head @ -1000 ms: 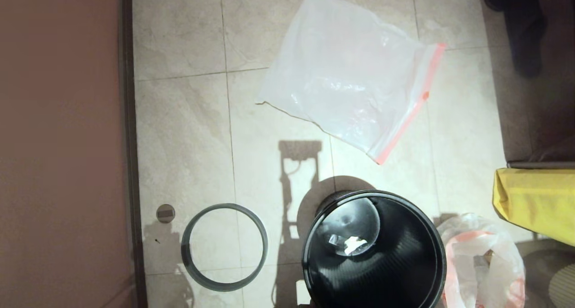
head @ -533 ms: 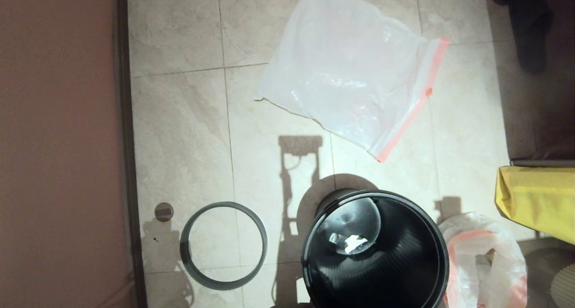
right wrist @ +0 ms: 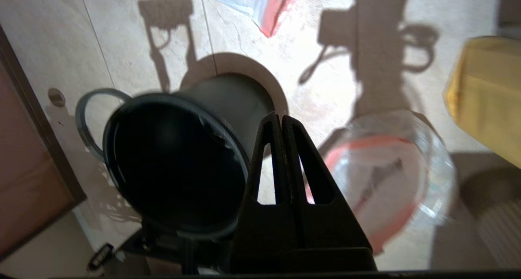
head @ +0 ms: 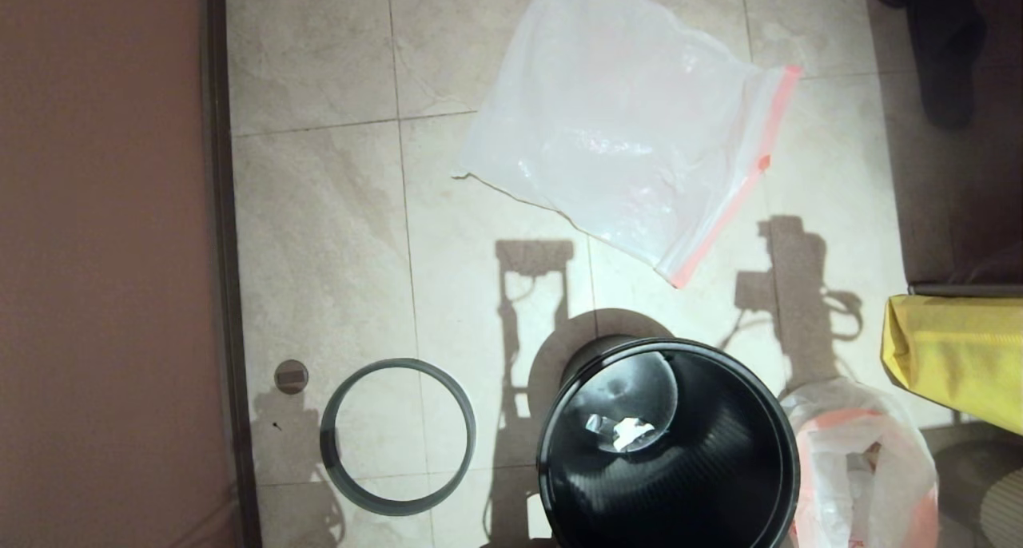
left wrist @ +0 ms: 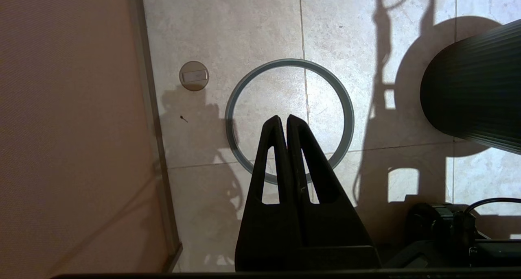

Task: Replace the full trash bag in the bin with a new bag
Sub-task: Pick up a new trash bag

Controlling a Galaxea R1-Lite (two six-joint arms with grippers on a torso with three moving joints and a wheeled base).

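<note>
The black bin stands on the tiled floor near the bottom of the head view, with scraps on its bottom. Its grey hoop rim lies flat on the floor to its left. The full trash bag, lumpy with a pink hem, sits right of the bin. The new bag lies flat farther out on the tiles. Neither gripper shows in the head view. My left gripper hangs shut above the hoop rim. My right gripper is shut and empty, high between the bin and the full trash bag.
A brown wall with a dark skirting runs down the left. A yellow cloth tote sits at the right edge, a dark shape in the far right corner. A small round floor fitting lies beside the hoop.
The shadow of my right arm has grown across the tiles between the new bag and the full bag, so that arm has swung up and forward. The whole view shifted slightly.
</note>
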